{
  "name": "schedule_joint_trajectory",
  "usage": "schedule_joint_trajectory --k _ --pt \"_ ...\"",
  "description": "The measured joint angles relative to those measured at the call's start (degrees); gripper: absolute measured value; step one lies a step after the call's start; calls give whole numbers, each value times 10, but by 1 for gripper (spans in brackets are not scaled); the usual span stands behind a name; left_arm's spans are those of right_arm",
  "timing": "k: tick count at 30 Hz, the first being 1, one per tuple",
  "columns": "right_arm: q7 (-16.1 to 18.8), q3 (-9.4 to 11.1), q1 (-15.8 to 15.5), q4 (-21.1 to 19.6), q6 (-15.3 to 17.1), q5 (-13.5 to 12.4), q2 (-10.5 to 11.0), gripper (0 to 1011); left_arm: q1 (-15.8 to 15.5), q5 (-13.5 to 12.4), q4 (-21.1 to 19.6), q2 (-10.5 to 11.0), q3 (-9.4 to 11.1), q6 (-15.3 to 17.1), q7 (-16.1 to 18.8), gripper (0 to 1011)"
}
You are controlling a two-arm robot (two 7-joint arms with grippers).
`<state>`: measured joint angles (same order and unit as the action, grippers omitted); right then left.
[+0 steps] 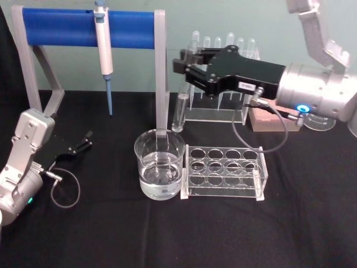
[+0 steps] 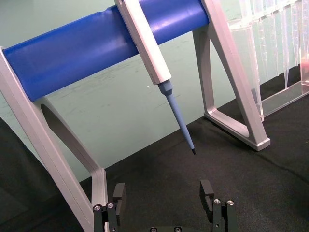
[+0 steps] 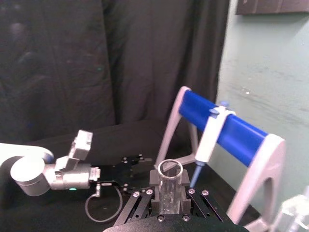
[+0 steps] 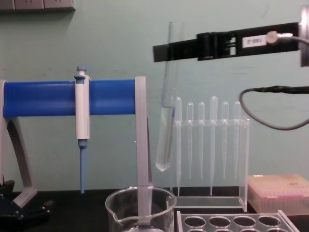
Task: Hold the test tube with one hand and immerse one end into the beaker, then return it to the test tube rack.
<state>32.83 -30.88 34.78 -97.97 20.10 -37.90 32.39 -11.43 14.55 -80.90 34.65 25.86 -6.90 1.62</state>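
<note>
Right gripper (image 1: 183,62) reaches in high from the right, its fingers clamped on the upper part of the test tube (image 4: 166,121). A blue-barred pipette stand (image 1: 83,26) spans the back left of the black table (image 1: 312,223). The test tube rack (image 1: 223,192) sits front centre, just beside the beaker (image 1: 159,173) of clear liquid on its left. The left gripper (image 1: 85,141) rests low at far left, fingers apart. The tube hangs slightly tilted, its round bottom above the beaker's rim, outside it.
</note>
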Motion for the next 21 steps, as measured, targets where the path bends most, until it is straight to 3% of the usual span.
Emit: schedule_joint_trajectory --k 11,21 --pt "7 -51 28 50 -7 8 -27 226 0 0 0 0 0 0 0 1000" --pt "16 -87 17 102 -52 29 -40 226 0 0 0 0 0 0 0 1000"
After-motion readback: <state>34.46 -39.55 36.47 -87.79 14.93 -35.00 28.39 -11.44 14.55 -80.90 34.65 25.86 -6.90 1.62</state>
